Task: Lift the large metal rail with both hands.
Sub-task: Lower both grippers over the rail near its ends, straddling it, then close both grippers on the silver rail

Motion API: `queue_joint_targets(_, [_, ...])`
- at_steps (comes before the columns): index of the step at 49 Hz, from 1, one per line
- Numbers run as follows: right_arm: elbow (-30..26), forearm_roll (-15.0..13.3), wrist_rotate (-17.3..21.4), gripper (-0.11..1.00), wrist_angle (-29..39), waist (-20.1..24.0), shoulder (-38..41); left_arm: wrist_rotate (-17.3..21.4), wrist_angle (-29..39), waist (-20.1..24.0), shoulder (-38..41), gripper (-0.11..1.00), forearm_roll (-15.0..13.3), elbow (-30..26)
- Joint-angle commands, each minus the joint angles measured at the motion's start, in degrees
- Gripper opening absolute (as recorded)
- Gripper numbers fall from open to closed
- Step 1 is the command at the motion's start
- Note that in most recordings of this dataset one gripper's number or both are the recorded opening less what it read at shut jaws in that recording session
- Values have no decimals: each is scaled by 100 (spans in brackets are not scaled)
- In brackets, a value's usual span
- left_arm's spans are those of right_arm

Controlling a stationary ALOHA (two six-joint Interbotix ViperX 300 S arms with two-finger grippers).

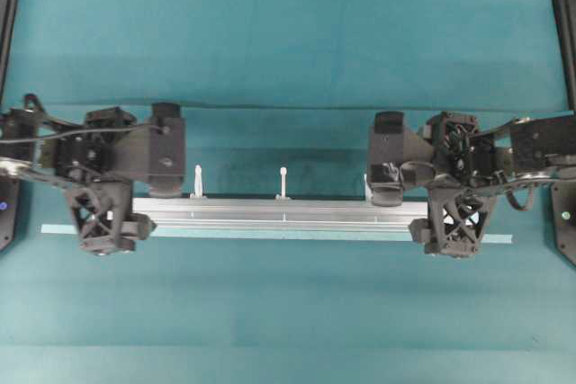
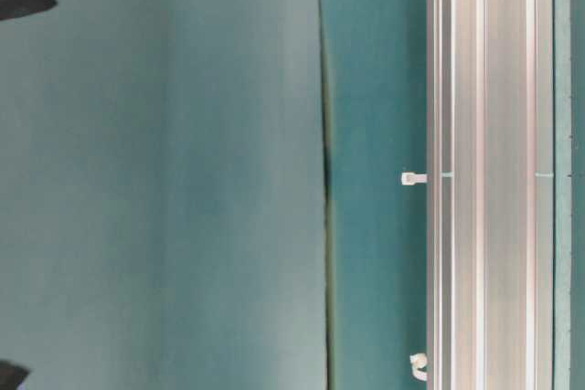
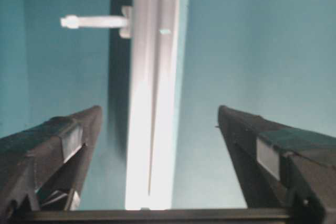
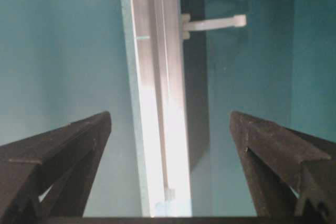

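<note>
1. I see the large metal rail [image 1: 283,213] lying flat across the frame's middle on the teal table [image 1: 288,42].
2. My left gripper [image 3: 157,129] and right gripper [image 4: 170,129] straddle its ends, jaws wide apart, gripping nothing.
3. I judge closing and lifting remain.

The large metal rail [image 1: 283,213] lies flat and lengthwise on the teal table [image 1: 288,42], silver and grooved, with white pegs [image 1: 283,183] sticking out sideways along its far side. The left hand [image 1: 135,200] and right hand [image 1: 418,206] straddle its ends, fingers spread wide apart, clear of the metal.
</note>
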Motion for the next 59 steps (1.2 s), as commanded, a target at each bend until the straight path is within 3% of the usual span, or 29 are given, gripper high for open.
queue_joint_targets(1, [26,-18,-53,97,-105,-9,123,9,-176,-9,97,99,18,-18])
queue_joint_targets(17, [202,-18,-53,97,-896,-9,466,9,-1195,9,580,99,18,360])
queue_joint_targets(36, [431,-18,-62,97,-1371,0,791,18,-1494,44,1063,99,18,439])
queue_joint_targets(59, [589,-9,-62,97,-2021,35,1362,290,-2180,97,1644,99,18,554])
